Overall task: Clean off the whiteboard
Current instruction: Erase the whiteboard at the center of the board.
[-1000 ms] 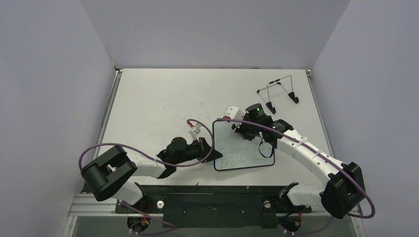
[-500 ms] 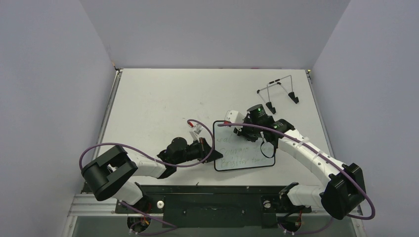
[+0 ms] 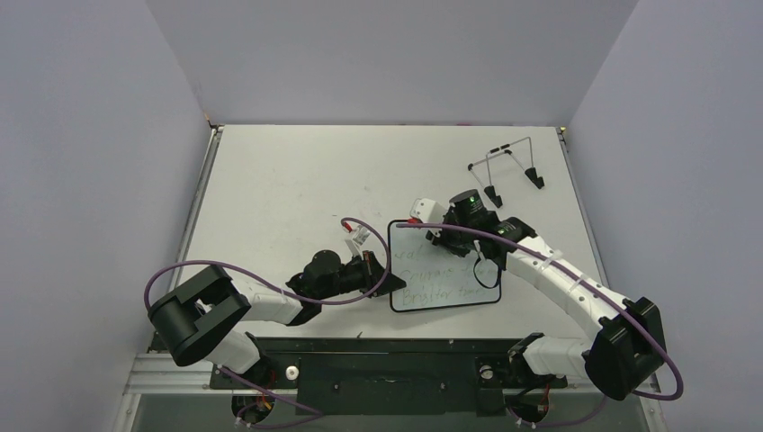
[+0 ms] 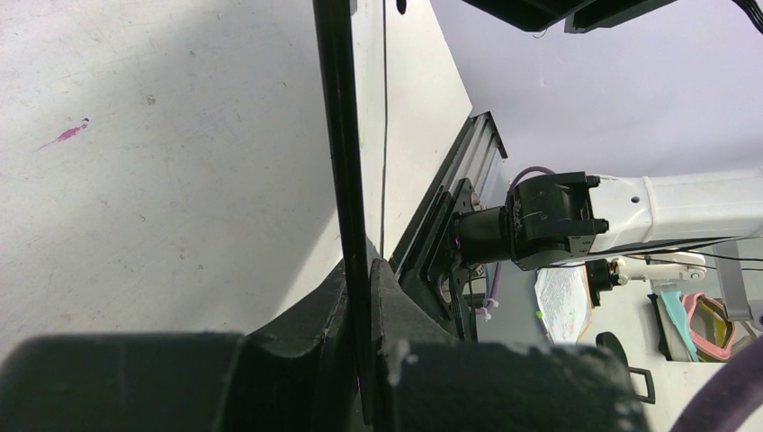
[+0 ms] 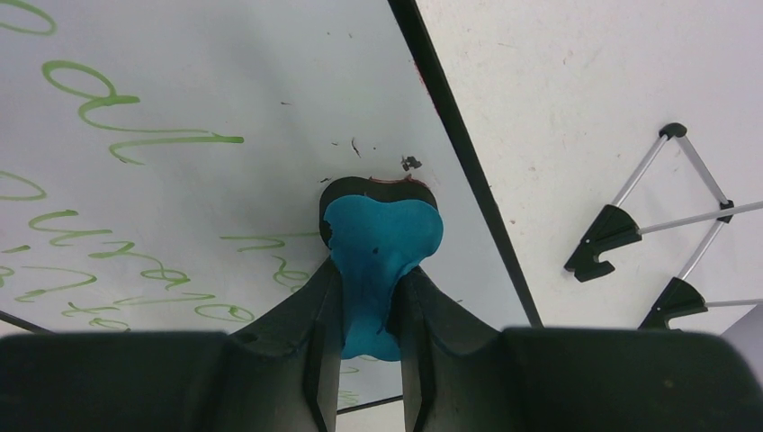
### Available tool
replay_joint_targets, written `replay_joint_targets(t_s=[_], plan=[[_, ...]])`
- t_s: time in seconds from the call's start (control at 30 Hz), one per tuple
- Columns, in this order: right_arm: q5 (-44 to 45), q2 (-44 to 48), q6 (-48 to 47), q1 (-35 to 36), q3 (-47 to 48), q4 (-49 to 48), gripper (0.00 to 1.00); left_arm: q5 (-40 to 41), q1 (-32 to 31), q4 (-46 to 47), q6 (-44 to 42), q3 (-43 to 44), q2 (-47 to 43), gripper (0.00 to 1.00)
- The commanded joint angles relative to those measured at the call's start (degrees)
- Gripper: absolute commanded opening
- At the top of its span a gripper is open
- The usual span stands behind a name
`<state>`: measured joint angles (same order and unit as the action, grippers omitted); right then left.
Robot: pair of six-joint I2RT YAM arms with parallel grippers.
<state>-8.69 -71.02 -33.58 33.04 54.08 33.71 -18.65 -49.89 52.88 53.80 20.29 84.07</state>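
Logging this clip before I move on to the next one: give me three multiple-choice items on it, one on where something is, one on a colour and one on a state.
1. Where is the wire stand?
A) on the whiteboard
B) under the whiteboard
C) on the table, apart from the whiteboard

2. What colour is the writing on the whiteboard?
A) red
B) green
C) black

3. What state is the right claw in?
A) shut on the blue eraser
B) open and empty
C) shut on the wire stand

Answers: C, the stand sits on bare table past the board's corner. B, the strokes in the right wrist view are green. A, both fingers pinch the eraser between them.
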Motion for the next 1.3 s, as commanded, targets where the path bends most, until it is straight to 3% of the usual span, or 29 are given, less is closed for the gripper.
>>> replay_joint_targets(t_s=[0.0, 0.1, 0.13, 0.2, 0.33, 0.43, 0.5, 0.6, 0.67, 0.87, 0.93, 1.1, 1.27], plan=[[-2.00, -0.06, -0.05, 1.57, 0.27, -1.32, 0.00, -3.01, -1.02, 4.33, -3.35, 2.19, -1.57, 0.00], [-16.52, -0.45, -3.54, 1.75, 1.72, 4.64, 0.00, -2.89, -1.07, 3.71, -3.49, 2.25, -1.94, 0.00], [-17.54, -0.46, -2.33, 1.72, 1.97, 4.58, 0.00, -2.88, -1.08, 3.48, -3.55, 2.28, -2.01, 0.00], [-13.78, -0.14, 2.56, 1.45, 1.05, 0.68, 0.00, -2.85, -1.09, 3.42, -3.56, 2.23, -1.99, 0.00], [5.14, 0.70, 10.11, 0.04, -1.11, -10.32, 0.00, -2.55, -1.37, 3.98, -3.45, 1.84, -1.98, 0.00], [5.84, 1.37, 10.42, -0.80, -1.47, -10.71, 0.00, -2.44, -1.44, 4.07, -3.44, 1.70, -2.12, 0.00], [0.77, 0.74, 7.27, -0.84, -0.27, -6.88, 0.00, -2.52, -1.49, 4.03, -3.44, 1.68, -2.34, 0.00], [-16.10, -0.57, -5.45, -0.22, 2.11, 6.83, 0.00, -2.54, -1.55, 3.65, -3.63, 1.60, -2.90, 0.00], [-19.61, -0.86, -8.73, 0.40, 2.67, 9.33, 0.00, -2.42, -1.60, 3.33, -3.82, 1.57, -3.25, 0.00], [-1.30, 0.90, 4.57, -1.23, -0.04, -4.64, 0.00, -2.26, -1.76, 2.06, -4.07, 1.63, -4.17, 0.00], [-1.40, 1.92, 5.12, -2.41, -0.47, -5.04, 0.00, -2.13, -1.86, 1.72, -4.21, 1.66, -4.01, 0.00], [-18.50, 2.42, -8.68, -3.67, 0.87, 7.63, 0.00, -2.92, -1.92, 2.03, -4.48, 2.56, -2.81, 0.00], [-5.13, 3.89, 0.53, -5.78, -1.68, -3.46, 0.00, -2.91, -2.23, 3.27, -4.24, 2.36, -2.21, 0.00]])
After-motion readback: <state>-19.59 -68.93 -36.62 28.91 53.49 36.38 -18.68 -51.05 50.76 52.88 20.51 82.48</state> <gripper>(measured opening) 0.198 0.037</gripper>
